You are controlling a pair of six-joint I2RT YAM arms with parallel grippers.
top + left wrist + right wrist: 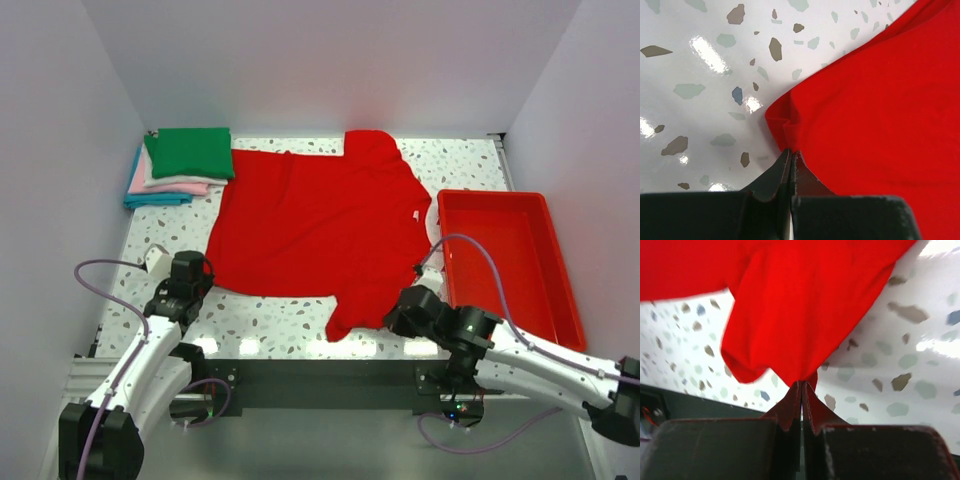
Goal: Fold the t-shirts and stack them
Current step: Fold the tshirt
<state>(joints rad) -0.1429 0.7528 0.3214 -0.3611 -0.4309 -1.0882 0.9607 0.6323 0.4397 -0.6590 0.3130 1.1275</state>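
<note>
While looking down from above, found the red t-shirt (pixel 320 225) spread nearly flat across the middle of the speckled counter (pixel 270 325), one sleeve toward the far wall. Noted the left pincer (pixel 791 155) clenched on the shirt's near-left corner, cloth bunched into a small fold right at the tips. Noted the right pincer (pixel 802 387) clenched likewise, grasping the edge of the near sleeve. Saw the red tray (pixel 530 250) just right of the shirt, its floor and walls in plain sight, a cable (pixel 460 237) from the right arm arcing over its near-left corner. Spotted folded shirts stacked at the far-left corner: green shirt (pixel 190 153) on top, pink shirt (pixel 180 186) beneath, blue shirt (pixel 155 200) lowest.
</note>
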